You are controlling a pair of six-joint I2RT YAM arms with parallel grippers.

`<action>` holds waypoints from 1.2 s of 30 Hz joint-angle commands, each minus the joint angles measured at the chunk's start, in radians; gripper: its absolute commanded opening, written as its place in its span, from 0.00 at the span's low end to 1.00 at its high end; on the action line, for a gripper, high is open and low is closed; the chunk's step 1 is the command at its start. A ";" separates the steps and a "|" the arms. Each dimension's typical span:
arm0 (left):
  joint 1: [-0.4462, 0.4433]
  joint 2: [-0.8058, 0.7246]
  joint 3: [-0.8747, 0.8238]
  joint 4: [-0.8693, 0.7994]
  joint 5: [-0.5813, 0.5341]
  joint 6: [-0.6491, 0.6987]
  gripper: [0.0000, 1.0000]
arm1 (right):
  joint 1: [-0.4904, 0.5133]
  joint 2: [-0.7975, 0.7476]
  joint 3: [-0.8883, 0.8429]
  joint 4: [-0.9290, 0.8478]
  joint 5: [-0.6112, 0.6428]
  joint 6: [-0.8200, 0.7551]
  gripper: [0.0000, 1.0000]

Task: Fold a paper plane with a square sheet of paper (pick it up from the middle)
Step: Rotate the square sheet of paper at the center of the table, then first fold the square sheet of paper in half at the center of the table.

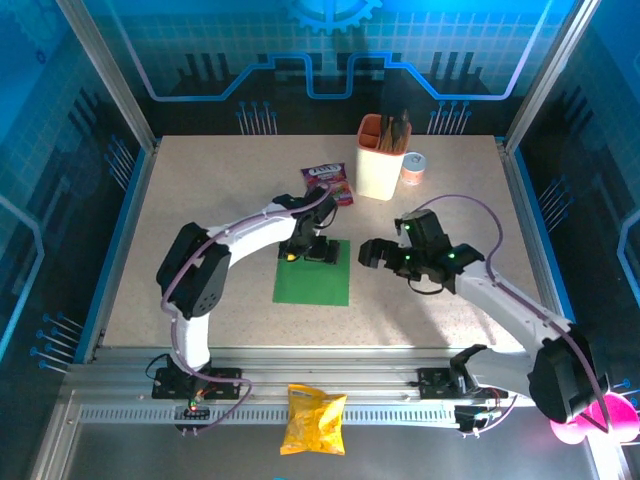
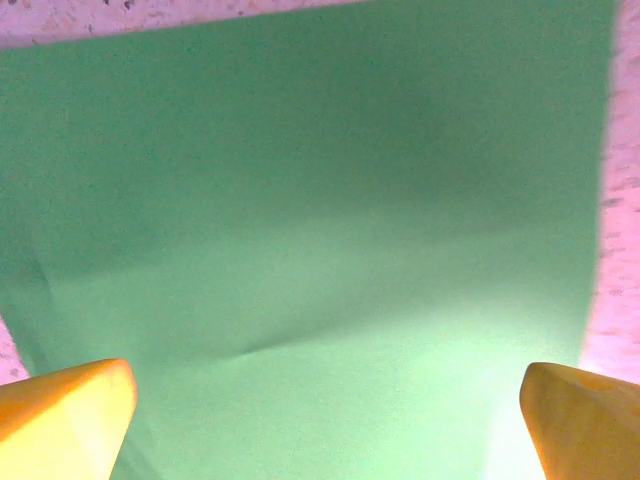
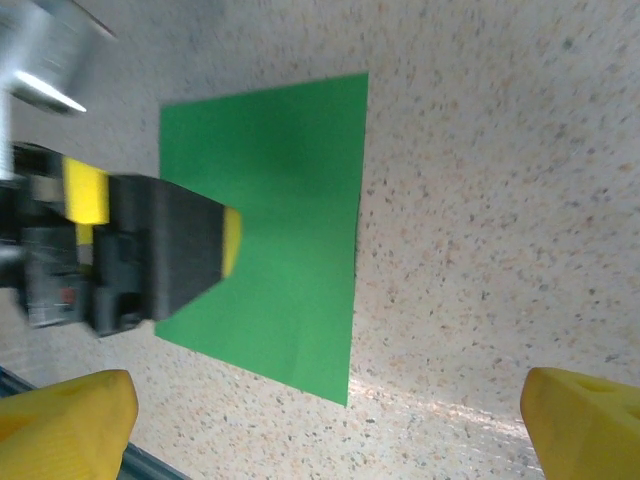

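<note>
A speckled beige table [image 1: 200, 190] sits inside an aluminium frame [image 1: 105, 70], walled by glossy panels [image 1: 200, 40] printed with a circuit pattern and glowing blue, with a grey metal rail [image 1: 380, 412] along the near edge.

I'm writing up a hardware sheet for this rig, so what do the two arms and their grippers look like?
The left arm and right arm have white links, black joint housings and a thin purple cable each. The left gripper and right gripper are black with yellow fingertips. Small green lights glow on the right wrist.
</note>
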 commanded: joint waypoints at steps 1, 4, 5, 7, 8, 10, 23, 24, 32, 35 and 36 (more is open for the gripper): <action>-0.003 -0.034 -0.082 0.081 0.075 -0.152 1.00 | 0.022 0.052 -0.006 0.053 0.013 0.003 0.99; -0.005 -0.029 -0.114 0.128 0.065 -0.214 1.00 | 0.022 0.091 0.000 0.064 0.024 -0.002 0.99; -0.005 -0.026 -0.117 0.132 0.053 -0.223 1.00 | 0.021 0.101 0.001 0.065 0.031 -0.003 0.99; -0.009 -0.022 -0.120 0.140 0.044 -0.227 1.00 | 0.014 0.111 -0.003 0.076 0.034 -0.003 0.99; -0.012 -0.020 -0.118 0.137 0.033 -0.224 0.99 | 0.010 0.117 -0.006 0.083 0.032 -0.003 0.99; -0.019 -0.015 -0.111 0.127 0.010 -0.218 0.98 | 0.001 0.129 -0.010 0.094 0.021 -0.002 0.99; -0.085 0.049 -0.022 0.011 -0.161 -0.184 0.98 | -0.027 0.150 -0.049 0.139 -0.015 0.004 0.99; -0.086 0.053 -0.022 0.008 -0.165 -0.186 0.98 | -0.030 0.148 -0.051 0.139 -0.014 0.005 0.99; -0.091 0.087 -0.025 0.009 -0.172 -0.197 0.98 | -0.059 0.132 -0.069 0.140 -0.028 0.002 0.99; -0.092 0.098 -0.031 0.014 -0.167 -0.199 0.98 | -0.067 0.130 -0.075 0.143 -0.034 0.002 0.99; -0.092 0.101 -0.034 0.014 -0.168 -0.200 0.98 | -0.069 0.129 -0.078 0.143 -0.034 0.002 0.99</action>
